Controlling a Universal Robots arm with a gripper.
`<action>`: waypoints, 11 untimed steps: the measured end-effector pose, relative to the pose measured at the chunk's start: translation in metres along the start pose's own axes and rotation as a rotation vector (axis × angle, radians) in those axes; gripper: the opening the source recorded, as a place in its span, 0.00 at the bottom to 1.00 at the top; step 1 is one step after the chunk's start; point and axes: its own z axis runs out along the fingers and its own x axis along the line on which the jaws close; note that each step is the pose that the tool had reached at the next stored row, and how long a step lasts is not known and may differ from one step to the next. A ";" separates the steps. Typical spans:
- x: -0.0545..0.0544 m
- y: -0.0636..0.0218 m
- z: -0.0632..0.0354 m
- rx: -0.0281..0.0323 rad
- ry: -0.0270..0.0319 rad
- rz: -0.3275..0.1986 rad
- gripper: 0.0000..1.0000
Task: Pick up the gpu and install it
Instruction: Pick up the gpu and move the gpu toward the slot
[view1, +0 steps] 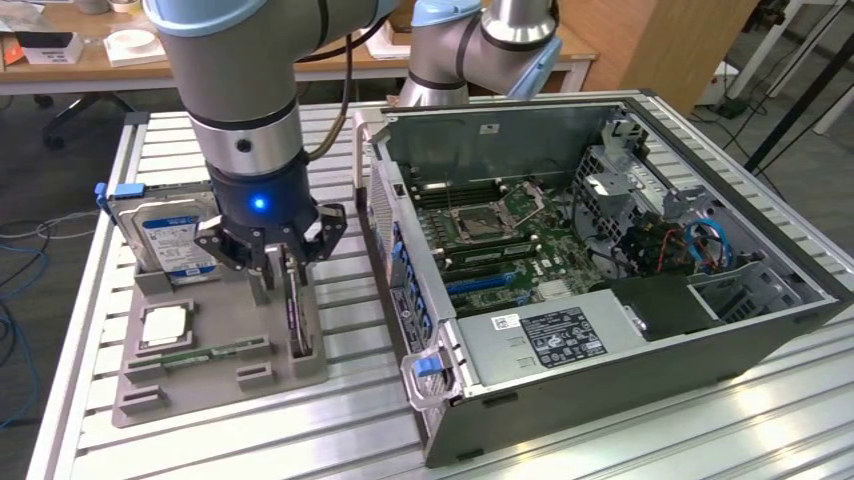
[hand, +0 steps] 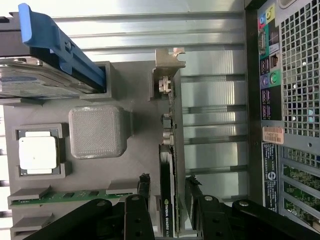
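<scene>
Along the table's (view1: 267, 440) edge at the exterior view's left sits a grey holder tray (view1: 200, 390). At its far corner a hard drive (view1: 171, 240) stands upright, and nearer the front a processor chip (view1: 163, 325) lies flat and a memory stick (view1: 214, 352) stands on its long edge. On the tray's edge that faces the computer, the gpu (view1: 299, 325) stands on its long edge in a slot, with its silver bracket (hand: 169, 57) at the far end. The gripper (view1: 284, 280) is down over the card with its claw partly open. In the wrist view one finger (hand: 144, 192) is on each side of the board, close to it but not pressing, so nothing is held yet. I judge this to be the grasping step of the pick-up, with the card not yet lifted. A sound grip would call for the fingers to meet the flat faces squarely, and for a lift straight up out of the slot. At the exterior view's right, taking up most of that half of the table, the open computer case (view1: 641, 400) lies on its side with the motherboard (view1: 494, 230) exposed.
</scene>
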 end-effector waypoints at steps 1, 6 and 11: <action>0.000 0.0000 0.0000 0.0001 0.0000 0.000 0.42; 0.000 0.0000 0.0013 0.0004 -0.0003 0.000 0.42; 0.003 -0.0004 0.0057 0.0016 -0.0004 0.000 0.42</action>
